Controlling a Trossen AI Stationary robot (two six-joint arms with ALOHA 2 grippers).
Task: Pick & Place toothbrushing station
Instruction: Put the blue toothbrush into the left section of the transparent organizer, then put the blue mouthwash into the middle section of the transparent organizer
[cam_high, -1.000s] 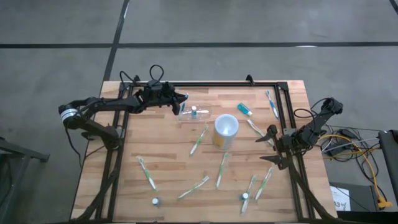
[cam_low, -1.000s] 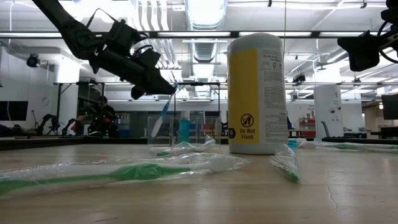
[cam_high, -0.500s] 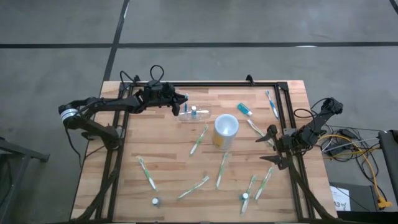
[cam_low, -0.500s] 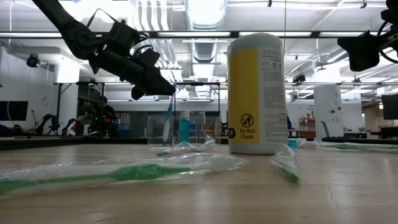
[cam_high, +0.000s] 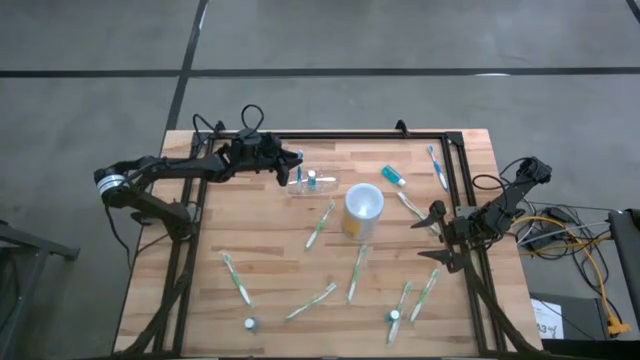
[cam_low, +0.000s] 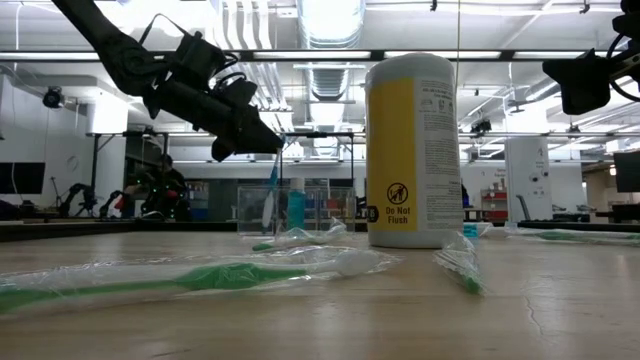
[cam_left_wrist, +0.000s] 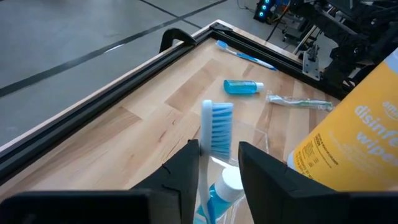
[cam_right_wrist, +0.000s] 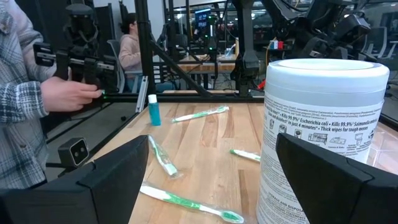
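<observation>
The toothbrushing station (cam_high: 312, 184), a clear plastic holder, lies toward the far side of the wooden surface (cam_high: 270, 250), left of the yellow wipes canister (cam_high: 362, 210); its long axis seems to run left-right. A blue toothbrush (cam_left_wrist: 216, 134) stands upright in it, bristles up, beside a small blue bottle (cam_left_wrist: 219, 190). The left gripper (cam_left_wrist: 217, 163) hangs over the holder's left end, fingers (cam_left_wrist: 183, 171) parted, flanking the brush handle without clearly pinching it. The right gripper (cam_high: 437, 238) waits near the right edge, fingers wide apart, holding nothing
</observation>
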